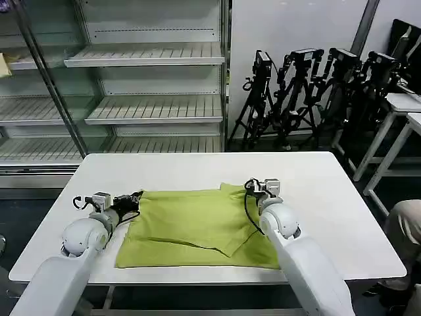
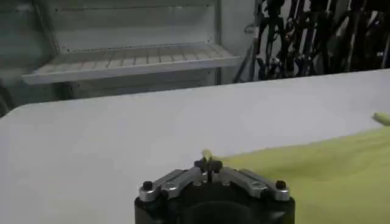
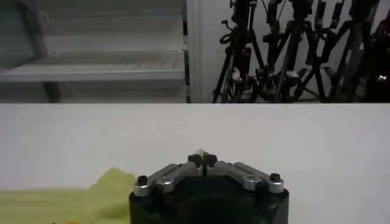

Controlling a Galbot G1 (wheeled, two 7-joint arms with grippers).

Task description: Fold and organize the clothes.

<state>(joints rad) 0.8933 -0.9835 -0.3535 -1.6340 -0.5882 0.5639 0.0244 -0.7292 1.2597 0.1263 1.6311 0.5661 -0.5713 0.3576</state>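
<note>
On the white surface before you lies the lime T-shirt, spread across the near half, partly folded, with a diagonal flap overlapping the middle and its near hem close to the front edge. Behind the surface stand empty shelves and a row of tripods; these play no part in the task.

Both arms reach to the far edge of the garment. The left tool sits at the far left corner, and the left wrist view shows its fingers pinched together on a small tuck of lime cloth. The right tool sits at the far right corner, beside a bunched sleeve; the right wrist view shows its tips closed together with a pale sliver between them, apparently fabric as well.

Treat the shirt as light, thin and limp. It will sag between the two grips, drag on the surface and wrinkle readily. Hold it at the corners or seams, where the layers give more purchase, and keep both tools level so the far edge remains straight during the fold.
</note>
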